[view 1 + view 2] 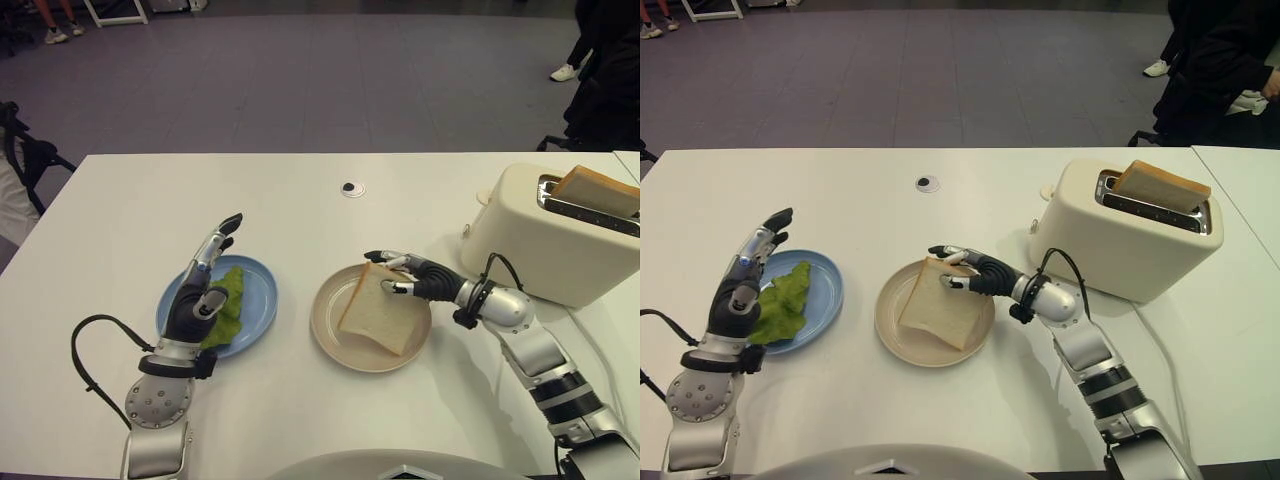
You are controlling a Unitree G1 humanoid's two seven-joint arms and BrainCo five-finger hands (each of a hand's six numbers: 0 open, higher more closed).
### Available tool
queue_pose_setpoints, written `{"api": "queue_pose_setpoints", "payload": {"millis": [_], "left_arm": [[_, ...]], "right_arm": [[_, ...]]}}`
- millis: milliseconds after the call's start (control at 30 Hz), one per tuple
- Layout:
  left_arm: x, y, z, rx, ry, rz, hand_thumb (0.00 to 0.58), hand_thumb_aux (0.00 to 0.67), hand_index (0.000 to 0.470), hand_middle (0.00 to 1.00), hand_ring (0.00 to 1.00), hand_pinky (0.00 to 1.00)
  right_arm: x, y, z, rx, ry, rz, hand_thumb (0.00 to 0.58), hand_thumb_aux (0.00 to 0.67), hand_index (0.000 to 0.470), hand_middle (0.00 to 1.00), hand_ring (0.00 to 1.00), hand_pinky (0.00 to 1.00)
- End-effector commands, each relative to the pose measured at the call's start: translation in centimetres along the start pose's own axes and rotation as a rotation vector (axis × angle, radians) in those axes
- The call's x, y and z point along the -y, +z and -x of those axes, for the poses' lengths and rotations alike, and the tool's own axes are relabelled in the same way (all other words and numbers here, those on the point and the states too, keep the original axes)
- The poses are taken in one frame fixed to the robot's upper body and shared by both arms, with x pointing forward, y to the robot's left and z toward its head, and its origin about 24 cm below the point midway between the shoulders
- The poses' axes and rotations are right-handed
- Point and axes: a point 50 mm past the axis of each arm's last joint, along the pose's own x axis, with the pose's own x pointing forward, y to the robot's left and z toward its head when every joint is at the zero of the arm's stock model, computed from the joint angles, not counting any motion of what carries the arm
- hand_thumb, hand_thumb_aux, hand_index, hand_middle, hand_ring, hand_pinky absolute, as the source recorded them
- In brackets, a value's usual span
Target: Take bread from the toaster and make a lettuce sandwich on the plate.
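one slice of bread (375,315) rests tilted on the beige plate (362,360) in the middle of the table (130,220), so the first step looks almost done. the right hand (415,275) sits at that slice's far right corner, touching it; whether it grips the bread or has let go cannot be told. the left hand (197,300) hovers spread wide and holding nothing over the blue plate (262,300), just above the lettuce (232,290), which is not yet picked up. a second slice (600,190) stands tilted in the toaster (540,250) at the right, near the beige plate. judging by this, what is left is to let the slice down flat, lay the lettuce on the bread, then fetch the second slice and set it on top.

the lower part of the second slice is hidden in the slot, and the left hand covers part of the lettuce. the toaster's right end is cut off in the left eye view. a small round object (352,188) further back on the table is too small to identify.
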Motion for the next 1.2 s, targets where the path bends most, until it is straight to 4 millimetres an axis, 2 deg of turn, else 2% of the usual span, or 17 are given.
{"api": "queue_pose_setpoints", "payload": {"millis": [33,67,100,167,400,600,633,667,700,767,800,833,867,900,1067,1133,1200], "left_arm": [[-0.8,-1.4,0.3,-0.074,-0.018,-0.115,0.000,0.000,0.000,0.00,0.00,0.00],[-0.9,-1.7,0.4,-0.090,-0.031,-0.147,0.000,0.000,0.000,0.00,0.00,0.00],[-1.0,-2.0,0.5,-0.107,-0.041,-0.170,0.000,0.000,0.000,0.00,0.00,0.00],[-1.3,-2.9,0.8,-0.165,-0.068,-0.260,0.000,0.000,0.000,0.00,0.00,0.00],[-2.2,-7.3,2.7,-0.395,-0.352,-0.902,0.000,0.000,0.000,0.00,0.00,0.00],[-2.5,-8.5,3.4,-0.447,-0.454,-1.143,0.000,0.000,0.000,0.00,0.00,0.00],[-2.6,-8.7,3.5,-0.455,-0.459,-1.161,0.049,0.029,0.020,0.00,0.00,0.00],[-2.6,-9.0,3.6,-0.464,-0.467,-1.167,0.212,0.137,0.096,0.00,0.00,0.00],[-2.5,-9.2,3.7,-0.470,-0.474,-1.168,0.410,0.307,0.216,0.00,0.00,0.00],[-2.3,-9.4,3.9,-0.477,-0.487,-1.160,0.480,0.391,0.275,0.00,0.00,0.00],[-2.2,-9.5,3.9,-0.474,-0.490,-1.154,0.528,0.470,0.330,0.00,0.00,0.00],[-2.0,-9.5,3.9,-0.468,-0.491,-1.141,0.571,0.586,0.411,0.00,0.00,0.00],[-1.8,-9.4,3.8,-0.461,-0.490,-1.129,0.575,0.607,0.426,0.00,0.00,0.00],[-1.6,-9.4,3.7,-0.452,-0.490,-1.118,0.580,0.670,0.470,0.00,0.00,0.00],[-1.0,-9.0,3.4,-0.418,-0.471,-1.077,0.580,0.670,0.470,0.00,0.00,0.00],[-1.1,-8.6,3.2,-0.400,-0.453,-1.078,0.579,0.644,0.452,0.00,0.00,0.00],[-1.4,-7.8,2.8,-0.369,-0.420,-1.088,0.580,0.670,0.470,0.00,0.00,0.00]], "right_arm": [[-0.3,0.0,-0.4,-0.003,0.012,0.014,0.366,0.263,0.184,0.00,0.00,0.00],[-0.4,0.1,-0.3,-0.002,0.011,0.020,0.175,0.110,0.077,0.00,0.00,0.00],[-0.4,0.1,-0.3,-0.002,0.009,0.026,0.000,0.000,0.000,0.00,0.00,0.00],[-0.3,0.4,-0.2,0.005,0.001,0.037,0.000,0.000,0.000,0.00,0.00,0.00],[2.1,1.6,0.5,0.053,-0.107,0.050,0.000,0.000,0.000,0.00,0.00,0.00],[2.2,2.8,1.0,0.130,-0.121,0.024,0.000,0.000,0.000,0.00,0.00,0.00],[2.0,2.9,1.1,0.137,-0.113,0.023,0.000,0.000,0.000,0.00,0.00,0.00],[1.8,3.0,1.1,0.147,-0.109,0.022,0.000,0.000,0.000,0.00,0.00,0.00],[1.7,3.1,1.1,0.155,-0.106,0.023,0.000,0.000,0.000,0.00,0.00,0.00],[1.6,3.3,1.1,0.171,-0.103,0.025,0.000,0.000,0.000,0.00,0.00,0.00],[1.6,3.4,1.2,0.177,-0.102,0.027,0.000,0.000,0.000,0.00,0.00,0.00],[1.7,3.5,1.2,0.181,-0.103,0.028,0.000,0.000,0.000,0.00,0.00,0.00],[1.7,3.5,1.2,0.182,-0.104,0.029,0.000,0.000,0.000,0.00,0.00,0.00],[1.7,3.5,1.2,0.184,-0.104,0.030,0.000,0.000,0.000,0.00,0.00,0.00],[1.6,3.3,1.2,0.185,-0.102,0.034,0.000,0.000,0.000,0.00,0.00,0.00],[1.6,3.3,1.3,0.186,-0.104,0.035,0.000,0.000,0.000,0.00,0.00,0.00],[1.6,3.3,1.3,0.187,-0.108,0.037,0.000,0.000,0.000,0.00,0.00,0.00]]}}
